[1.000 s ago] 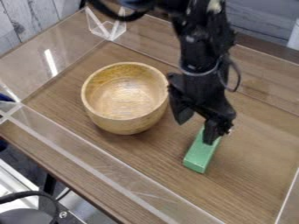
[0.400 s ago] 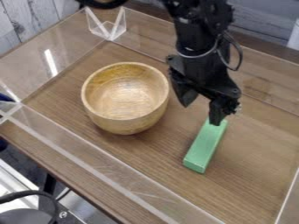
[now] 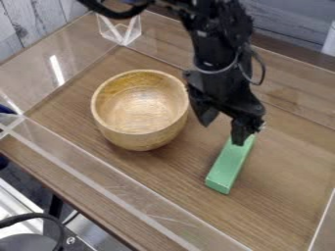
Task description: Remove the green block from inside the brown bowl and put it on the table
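The brown bowl (image 3: pixel 140 108) sat on the table (image 3: pixel 160 186), and only its own smooth wood showed inside. The green block (image 3: pixel 229 165) lay on the table, near the bowl but not touching it. The claw (image 3: pixel 224 129) was wide open and held nothing, up by the block's far end. The black arm (image 3: pixel 220 44) went out of the top of the picture. The claw's tips were dark and a bit hard to make out.

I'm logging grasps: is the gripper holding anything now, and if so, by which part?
Nothing is held; the gripper is open, and the green block lies on the table.
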Tool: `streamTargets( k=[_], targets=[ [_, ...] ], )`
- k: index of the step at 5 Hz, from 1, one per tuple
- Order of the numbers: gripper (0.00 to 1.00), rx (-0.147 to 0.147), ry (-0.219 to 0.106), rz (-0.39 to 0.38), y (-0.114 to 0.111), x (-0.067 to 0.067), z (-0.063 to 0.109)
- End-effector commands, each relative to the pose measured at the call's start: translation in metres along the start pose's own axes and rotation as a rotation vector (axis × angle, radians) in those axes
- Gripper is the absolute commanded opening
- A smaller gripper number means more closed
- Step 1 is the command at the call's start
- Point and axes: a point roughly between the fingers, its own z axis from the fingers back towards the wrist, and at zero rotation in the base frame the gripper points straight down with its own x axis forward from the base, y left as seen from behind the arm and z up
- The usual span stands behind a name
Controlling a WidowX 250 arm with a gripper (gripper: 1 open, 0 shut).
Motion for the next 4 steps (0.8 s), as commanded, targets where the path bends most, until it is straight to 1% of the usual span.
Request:
streamTargets(
  k=[1,2,3,4],
  targets=[
    [1.00,0.022,-0.041,0.027,0.000,0.009,-0.004],
    [1.00,0.067,-0.044,0.028,0.004,0.008,0.010],
    [1.00,0.095,-0.031,0.023,0.005,0.004,0.011],
    [1.00,0.079,-0.018,0.033,0.003,0.004,0.006]
  ],
)
